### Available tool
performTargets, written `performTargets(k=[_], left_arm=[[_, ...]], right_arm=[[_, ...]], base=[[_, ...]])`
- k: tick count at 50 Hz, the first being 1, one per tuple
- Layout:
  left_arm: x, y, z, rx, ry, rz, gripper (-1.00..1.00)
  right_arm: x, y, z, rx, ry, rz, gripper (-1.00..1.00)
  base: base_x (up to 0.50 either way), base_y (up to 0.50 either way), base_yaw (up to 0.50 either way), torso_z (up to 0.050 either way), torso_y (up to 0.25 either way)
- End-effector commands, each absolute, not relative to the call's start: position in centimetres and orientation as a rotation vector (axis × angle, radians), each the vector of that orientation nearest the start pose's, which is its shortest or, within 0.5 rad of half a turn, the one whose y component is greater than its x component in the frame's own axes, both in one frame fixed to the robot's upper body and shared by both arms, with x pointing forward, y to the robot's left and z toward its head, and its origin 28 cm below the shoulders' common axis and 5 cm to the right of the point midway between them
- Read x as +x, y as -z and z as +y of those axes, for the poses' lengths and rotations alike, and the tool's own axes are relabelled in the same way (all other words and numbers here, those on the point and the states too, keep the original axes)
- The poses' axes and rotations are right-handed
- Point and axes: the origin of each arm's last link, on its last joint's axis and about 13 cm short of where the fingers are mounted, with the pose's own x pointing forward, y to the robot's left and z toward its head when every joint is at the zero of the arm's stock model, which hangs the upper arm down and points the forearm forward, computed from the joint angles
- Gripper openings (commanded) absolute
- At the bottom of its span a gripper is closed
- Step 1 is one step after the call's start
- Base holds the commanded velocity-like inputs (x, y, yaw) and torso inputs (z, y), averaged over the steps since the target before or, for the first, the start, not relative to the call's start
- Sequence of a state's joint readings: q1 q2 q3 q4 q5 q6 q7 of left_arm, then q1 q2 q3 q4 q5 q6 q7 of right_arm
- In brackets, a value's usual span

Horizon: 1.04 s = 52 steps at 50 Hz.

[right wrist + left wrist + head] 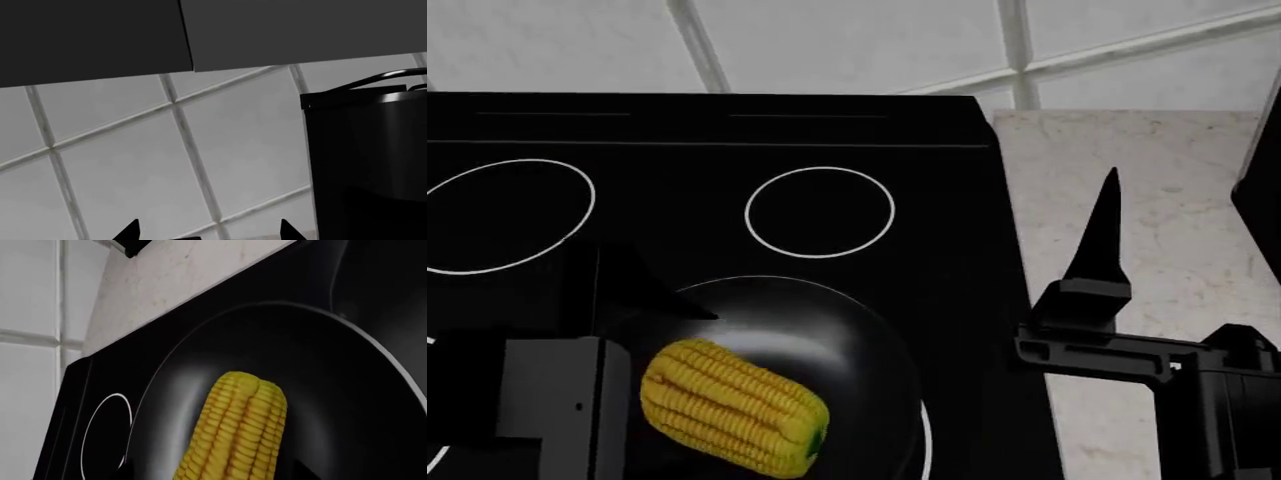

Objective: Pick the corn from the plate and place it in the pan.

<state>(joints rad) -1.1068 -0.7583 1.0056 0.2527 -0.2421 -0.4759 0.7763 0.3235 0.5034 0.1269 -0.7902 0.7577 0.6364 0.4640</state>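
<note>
One corn cob (pixel 734 408) sits right at the left gripper (pixel 627 330), over the bowl of the pan (pixel 841 350). Head view has the cob lying just right of the gripper's grey body, under a dark pointed finger (pixel 647 290). Whether the jaws are clamped on it or let go, I cannot tell, and I cannot tell if the cob touches the pan floor either. The left wrist view shows the corn (pixel 237 432) running away from the camera, blunt tip out over the pan (pixel 320 390).

Look at that cob: stubby, bright yellow, neat rows of kernels, a touch of green at its near right end. The pan is glossy black, resting on a black cooktop (pixel 934 200) marked with white burner rings (pixel 819 212).

Left arm is low at the near left, reaching in over the pan. Right gripper (pixel 1094 270) hovers well to the right above a pale speckled counter (pixel 1174 200), one finger pointing far. Its wrist view shows two fingertips (pixel 127 231) spread apart with nothing between, facing a tiled wall (pixel 133 165) beside a dark pot (pixel 367 165).
</note>
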Motion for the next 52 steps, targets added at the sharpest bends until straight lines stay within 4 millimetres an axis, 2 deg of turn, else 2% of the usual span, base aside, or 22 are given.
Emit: performTargets(k=[1, 4, 6, 10, 13, 16, 19, 21, 25, 28, 30, 33, 37, 42, 52], left_arm=[[31.3, -23.9, 24.3, 1.041, 1.15, 0.064, 1.0], [31.1, -24.7, 24.3, 1.045, 1.142, 0.035, 1.0], [30.6, -26.0, 24.5, 1.041, 1.133, -0.009, 1.0], [28.7, -30.4, 25.5, 0.903, 1.051, -0.161, 1.0], [26.1, -33.2, 26.8, 0.718, 0.941, -0.315, 1.0], [23.4, -33.9, 28.7, 0.597, 0.821, -0.392, 1.0], [22.2, -33.1, 30.0, 0.494, 0.633, -0.464, 1.0], [22.3, -31.3, 30.4, 0.471, 0.429, -0.504, 1.0], [22.6, -27.6, 29.3, 0.33, 0.065, -0.513, 1.0], [22.0, -25.4, 29.1, 0.276, -0.077, -0.507, 1.0], [21.5, -24.7, 29.3, 0.241, -0.158, -0.527, 1.0], [20.9, -23.9, 28.9, 0.208, -0.206, -0.556, 1.0], [20.5, -23.9, 28.4, 0.191, -0.205, -0.572, 1.0], [20.3, -22.3, 28.0, 0.14, -0.185, -0.533, 1.0], [19.9, -19.2, 27.8, 0.067, -0.194, -0.458, 1.0]], right_arm=[[20.4, -21.1, -14.9, 0.094, 0.053, -0.385, 1.0], [20.4, -21.1, -14.9, 0.094, 0.054, -0.386, 1.0], [20.5, -21.2, -14.9, 0.092, 0.054, -0.388, 1.0], [20.6, -21.6, -15.0, 0.089, 0.053, -0.398, 1.0], [20.7, -22.0, -14.9, 0.085, 0.05, -0.409, 1.0], [21.1, -22.6, -15.0, 0.075, 0.044, -0.422, 1.0], [21.7, -23.2, -15.1, 0.066, 0.034, -0.44, 1.0], [22.2, -23.4, -15.3, 0.059, 0.042, -0.451, 1.0], [23.1, -23.4, -15.8, 0.033, 0.054, -0.464, 1.0], [23.4, -22.6, -16.2, 0.026, 0.061, -0.439, 1.0], [23.6, -22.2, -16.4, 0.023, 0.066, -0.437, 1.0], [23.7, -21.8, -16.6, 0.051, 0.083, -0.434, 1.0], [23.7, -21.5, -16.3, 0.047, 0.067, -0.427, 1.0], [23.1, -21.3, -15.5, 0.054, 0.049, -0.409, 1.0], [22.7, -19.5, -14.9, 0.074, 0.042, -0.354, 1.0]], base=[[0.0, 0.0, 0.0, 0.0, 0.0], [0.0, 0.0, 0.0, 0.0, 0.0], [0.0, 0.0, 0.0, 0.0, 0.0], [0.0, 0.0, 0.0, 0.0, 0.0], [0.0, 0.0, 0.0, 0.0, 0.0], [0.0, 0.0, 0.0, 0.0, 0.0], [0.0, 0.0, 0.0, 0.0, 0.0], [0.0, 0.0, 0.0, 0.0, 0.0], [0.0, 0.0, 0.0, 0.0, 0.0], [0.0, 0.0, 0.0, 0.0, 0.0], [0.0, 0.0, 0.0, 0.0, 0.0], [0.0, 0.0, 0.0, 0.0, 0.0], [0.0, 0.0, 0.0, 0.0, 0.0], [0.0, 0.0, 0.0, 0.0, 0.0], [0.0, 0.0, 0.0, 0.0, 0.0]])
